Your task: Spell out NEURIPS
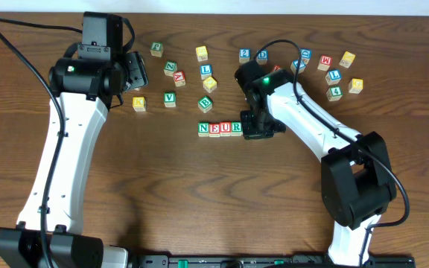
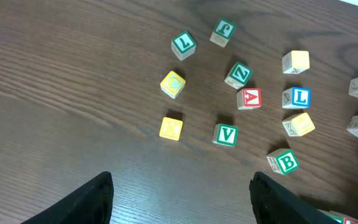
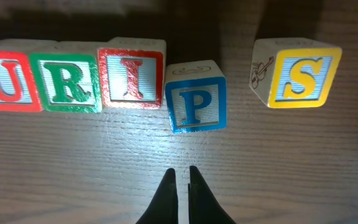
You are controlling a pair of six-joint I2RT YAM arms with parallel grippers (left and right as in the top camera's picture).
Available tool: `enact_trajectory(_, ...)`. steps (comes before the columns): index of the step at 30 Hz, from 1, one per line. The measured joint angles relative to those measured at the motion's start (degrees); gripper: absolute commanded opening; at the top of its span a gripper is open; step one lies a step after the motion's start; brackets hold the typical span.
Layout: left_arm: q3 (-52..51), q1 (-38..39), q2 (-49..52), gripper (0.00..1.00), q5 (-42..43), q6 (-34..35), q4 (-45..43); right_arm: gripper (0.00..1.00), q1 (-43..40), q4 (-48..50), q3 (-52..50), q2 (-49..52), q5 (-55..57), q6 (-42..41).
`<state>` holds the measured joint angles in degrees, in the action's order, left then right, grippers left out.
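Observation:
In the right wrist view, cubes U (image 3: 5,81), R (image 3: 67,82) and I (image 3: 131,76) stand in a row. The blue P (image 3: 196,98) sits next to I, set slightly toward the camera and a little askew. The yellow S (image 3: 300,76) stands apart to the right, across a gap. My right gripper (image 3: 182,173) is shut and empty, just in front of P. In the overhead view N (image 1: 203,128), E (image 1: 214,128), U (image 1: 225,128) and R (image 1: 236,128) show; the right gripper (image 1: 261,126) hides the rest. My left gripper (image 2: 182,190) is open and empty.
Loose cubes lie by the left gripper: green V (image 2: 225,134), green B (image 2: 283,162), yellow K (image 2: 171,128), red A (image 2: 249,98), blue L (image 2: 297,98). More spare cubes sit at the back right (image 1: 334,76). The left gripper (image 1: 134,71) hovers at the back left.

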<state>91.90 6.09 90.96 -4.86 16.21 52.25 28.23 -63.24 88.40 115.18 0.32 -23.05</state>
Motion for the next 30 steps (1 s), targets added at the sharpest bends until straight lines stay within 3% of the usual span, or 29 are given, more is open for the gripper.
enact_trajectory(30,0.0,0.0,0.0,0.69,0.0,0.0,0.0,0.05,0.0,10.6,-8.6,0.0,1.0,0.0)
